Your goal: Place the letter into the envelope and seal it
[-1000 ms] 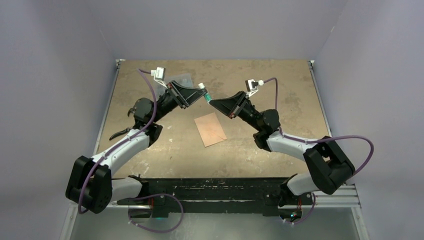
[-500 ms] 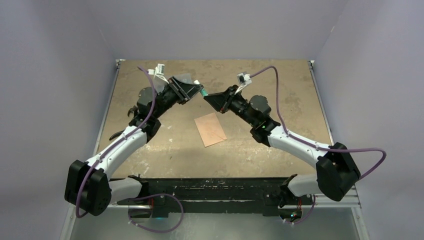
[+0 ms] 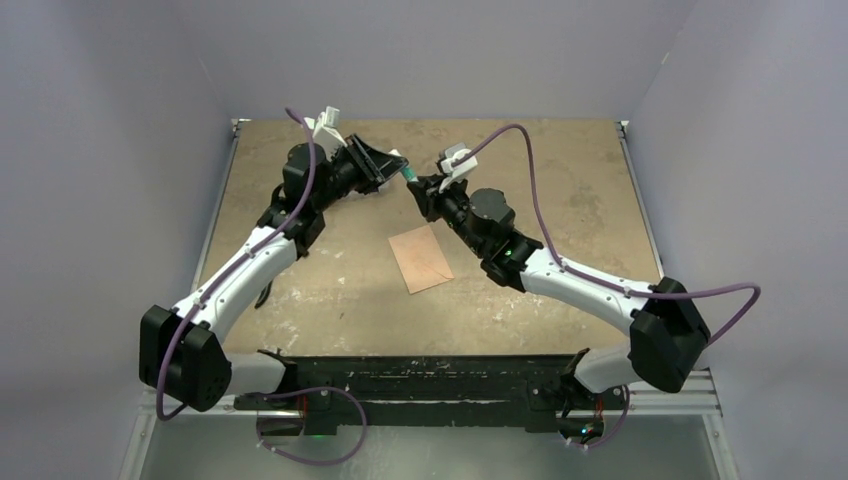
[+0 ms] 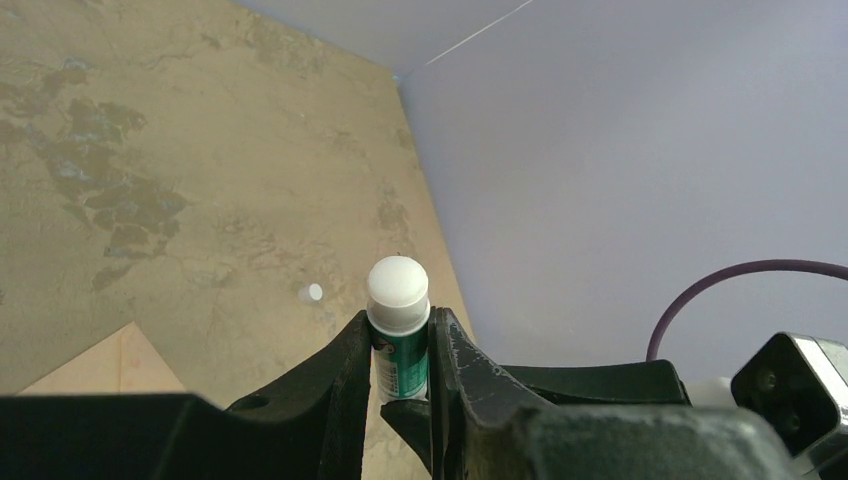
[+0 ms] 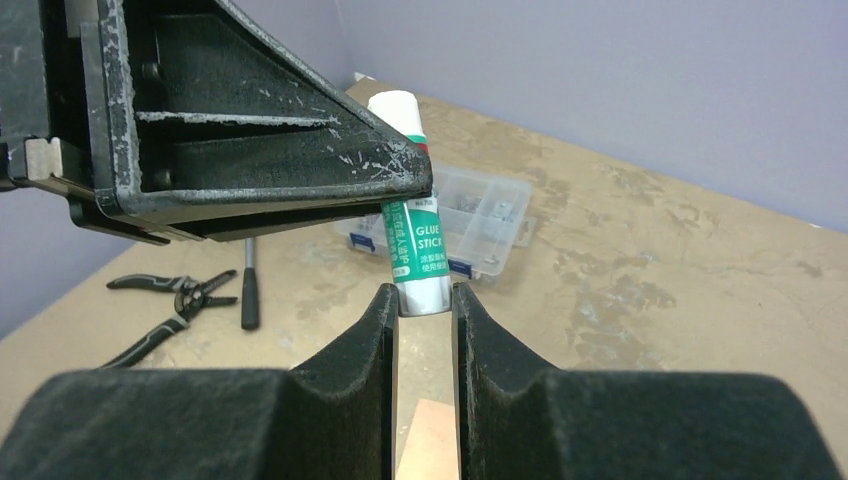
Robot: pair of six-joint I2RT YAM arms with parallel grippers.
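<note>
The salmon envelope (image 3: pixel 421 258) lies flat on the table's middle, flap side up; its corner shows in the left wrist view (image 4: pixel 110 365) and in the right wrist view (image 5: pixel 432 445). No separate letter sheet is in view. Above and behind the envelope, both grippers hold one green glue stick (image 3: pixel 410 177) in the air. My left gripper (image 3: pixel 400 172) is shut on its green body (image 4: pixel 400 355), just below the white end. My right gripper (image 3: pixel 421 186) is shut on the stick's grey base (image 5: pixel 424 298), with the label (image 5: pixel 413 240) above its fingers.
A clear plastic parts box (image 5: pixel 480 215) stands behind the glue stick. Pliers (image 5: pixel 165 300) and a black-handled tool (image 5: pixel 249 290) lie to the left of it. A small white piece (image 4: pixel 311 292) lies on the right part of the table.
Both grippers have moved together toward the back of the table with the glue stick between them. The right arm has stretched out further and turned its wrist. The envelope has not moved.
</note>
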